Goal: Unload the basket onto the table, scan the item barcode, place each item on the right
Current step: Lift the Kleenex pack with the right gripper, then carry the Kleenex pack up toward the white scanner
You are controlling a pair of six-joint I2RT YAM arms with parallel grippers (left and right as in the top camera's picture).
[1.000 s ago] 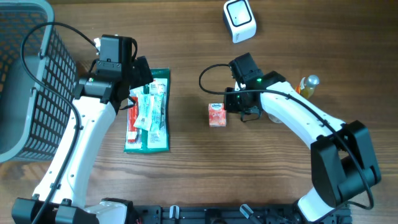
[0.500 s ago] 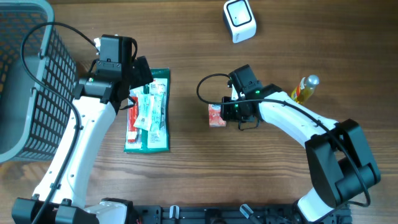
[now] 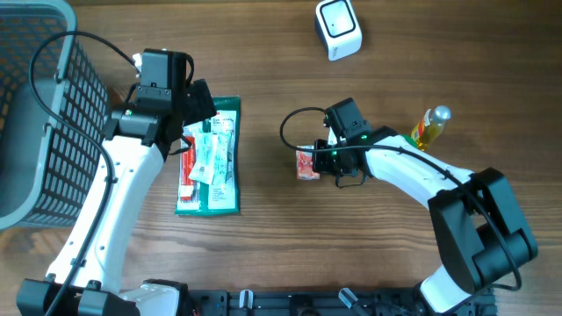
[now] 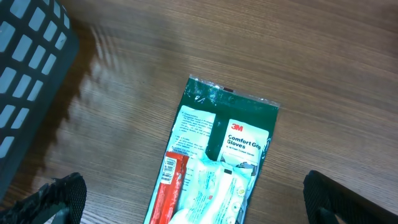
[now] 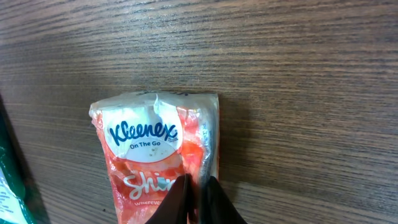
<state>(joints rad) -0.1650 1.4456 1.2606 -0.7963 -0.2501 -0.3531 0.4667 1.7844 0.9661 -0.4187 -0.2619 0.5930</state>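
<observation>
The item, a small orange-pink Kleenex tissue pack [image 3: 305, 163] [image 5: 149, 143], lies flat on the wooden table near the middle. My right gripper [image 3: 320, 160] [image 5: 196, 198] has its two dark fingers pinched together on the pack's sealed right edge. The white barcode scanner [image 3: 338, 29] stands at the far side of the table, well away from the pack. No barcode shows on the pack's upper face. My left gripper [image 3: 198, 121] [image 4: 199, 198] hovers open above a green glove packet [image 3: 211, 158] [image 4: 230, 143], its fingertips wide apart on either side.
A grey mesh basket [image 3: 44, 114] [image 4: 31, 56] fills the left edge. A red tube and a pale sachet lie on the glove packet. A small yellow bottle [image 3: 430, 125] lies at the right, past my right arm.
My right gripper came down and toward the front onto the tissue pack and closed on its right edge. The pack shifted slightly. The left arm stayed still.
</observation>
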